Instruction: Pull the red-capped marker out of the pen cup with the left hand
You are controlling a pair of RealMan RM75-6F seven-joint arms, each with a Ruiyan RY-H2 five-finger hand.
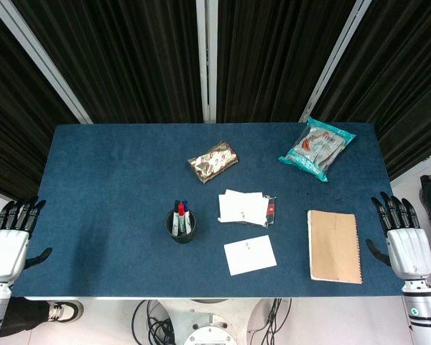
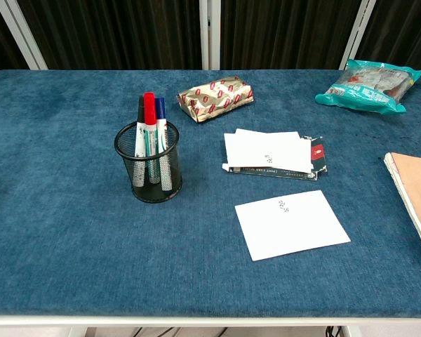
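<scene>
A black mesh pen cup (image 2: 149, 168) (image 1: 180, 227) stands on the blue table, left of centre near the front. Three markers stand upright in it: the red-capped marker (image 2: 149, 112) (image 1: 180, 210), a blue-capped one (image 2: 160, 109) and a black-capped one (image 2: 140, 109). My left hand (image 1: 9, 241) hangs off the table's left front edge, fingers apart and empty, far from the cup. Off the right front edge my right hand (image 1: 406, 241) is likewise empty with its fingers apart. Neither hand shows in the chest view.
Right of the cup lie a white card (image 2: 290, 223), papers on a dark booklet (image 2: 270, 153) and a tan notebook (image 1: 334, 246). A wrapped red-patterned packet (image 2: 215, 97) and a teal snack bag (image 2: 368, 86) lie toward the back.
</scene>
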